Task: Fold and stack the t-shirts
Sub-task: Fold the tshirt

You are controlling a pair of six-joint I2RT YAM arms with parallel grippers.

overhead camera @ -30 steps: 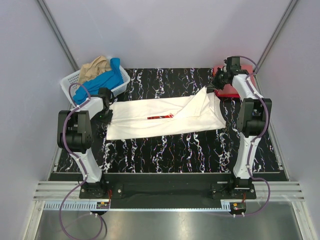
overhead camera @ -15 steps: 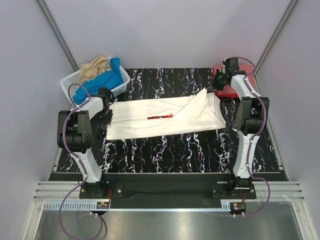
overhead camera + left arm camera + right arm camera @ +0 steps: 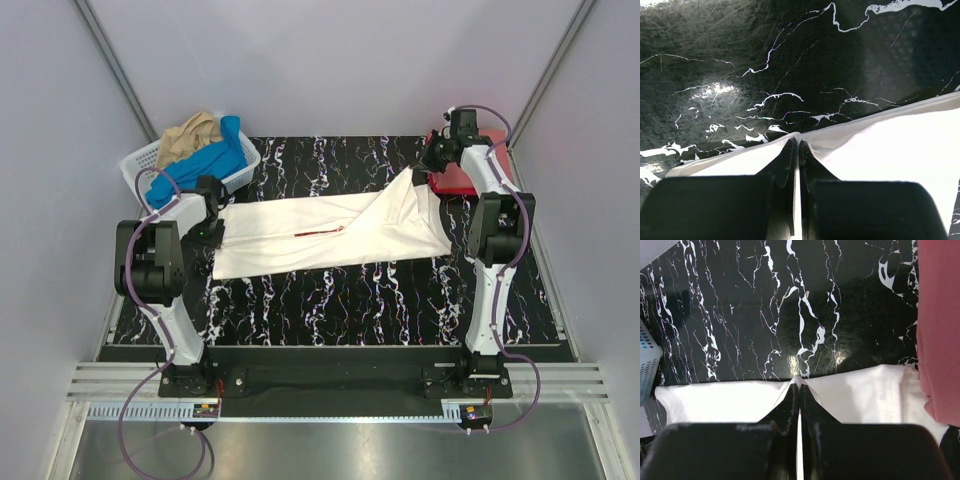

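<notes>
The white t-shirt (image 3: pixel 330 238) lies stretched across the black marbled table (image 3: pixel 330 310), with its red print showing only as a thin strip; the left gripper (image 3: pixel 796 146) is clenched on its left edge; the right gripper (image 3: pixel 799 390) is clenched on its far right corner, just beside the red t-shirt (image 3: pixel 460 178). The blue t-shirt (image 3: pixel 205 160) and the tan t-shirt (image 3: pixel 192 132) sit heaped in the white basket (image 3: pixel 135 162) at the table's far left corner.
</notes>
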